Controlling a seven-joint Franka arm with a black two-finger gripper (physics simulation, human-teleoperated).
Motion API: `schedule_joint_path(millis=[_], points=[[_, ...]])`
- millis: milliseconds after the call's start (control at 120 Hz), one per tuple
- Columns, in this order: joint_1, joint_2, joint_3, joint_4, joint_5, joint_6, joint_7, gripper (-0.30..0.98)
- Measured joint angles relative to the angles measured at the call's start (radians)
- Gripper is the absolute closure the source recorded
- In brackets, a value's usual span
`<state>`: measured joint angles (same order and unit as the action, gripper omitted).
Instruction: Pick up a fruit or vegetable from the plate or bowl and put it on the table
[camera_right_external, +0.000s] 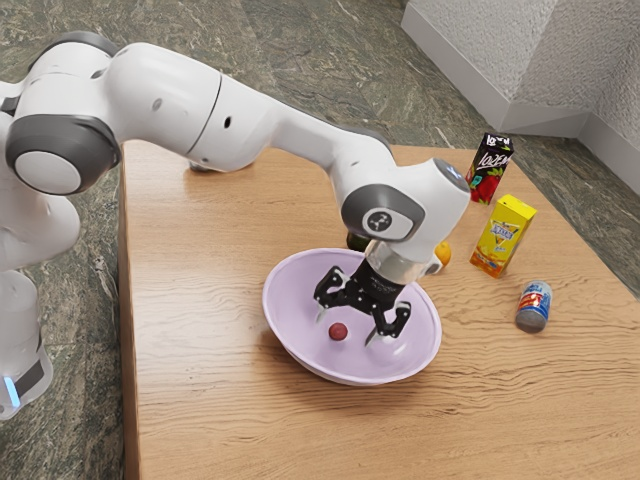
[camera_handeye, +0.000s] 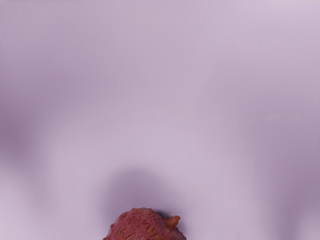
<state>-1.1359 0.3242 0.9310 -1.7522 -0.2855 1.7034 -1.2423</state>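
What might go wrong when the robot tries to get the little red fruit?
The round red fruit might roll away if one side of the open pincer bumps it first. The pincer is also low inside the purple bowl, so it could knock the bowl's wall and shift it.

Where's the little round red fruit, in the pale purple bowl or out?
In: the fruit lies inside the bowl, below its rim, and the open black two-finger gripper isn't holding it.
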Motion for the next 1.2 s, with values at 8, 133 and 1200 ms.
schedule_joint_path(millis=[8,133,1200], points=[[0.000,0.000,0.000,0.000,0.000,0.000,0.000,0.00],[0.000,0.000,0.000,0.000,0.000,-0.003,0.001,0.00],[0.021,0.000,0.008,0.047,0.010,-0.072,0.044,0.57]])
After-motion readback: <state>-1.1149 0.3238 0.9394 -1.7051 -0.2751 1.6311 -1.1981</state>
